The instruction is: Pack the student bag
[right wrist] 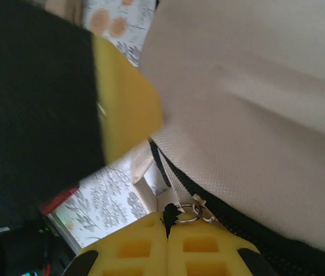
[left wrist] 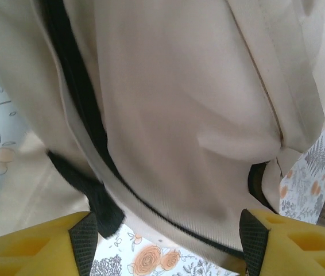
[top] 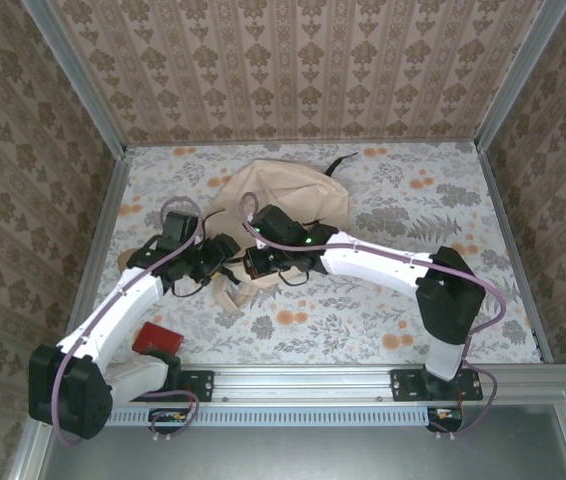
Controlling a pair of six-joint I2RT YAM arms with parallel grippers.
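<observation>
The student bag (top: pixel 293 195), a beige soft backpack, lies at the middle back of the floral table. Both grippers meet at its near edge. My left gripper (top: pixel 225 262) stands open just off the bag's lower side (left wrist: pixel 197 115); its black pads (left wrist: pixel 85 244) are wide apart with only fabric and tablecloth showing between them (left wrist: pixel 168 244). My right gripper (top: pixel 256 264) is shut (right wrist: pixel 168 221) on the black zipper pull (right wrist: pixel 170 213), whose silver ring (right wrist: pixel 189 213) sits at the fingertips beside the dark zipper line (right wrist: pixel 254 238). The bag's opening is hidden.
A flat red object (top: pixel 156 338) lies on the table by the left arm's base. The bag's black top loop (top: pixel 340 160) points to the back wall. Patterned walls close in three sides. Bare tablecloth (top: pixel 413 300) stretches to the right.
</observation>
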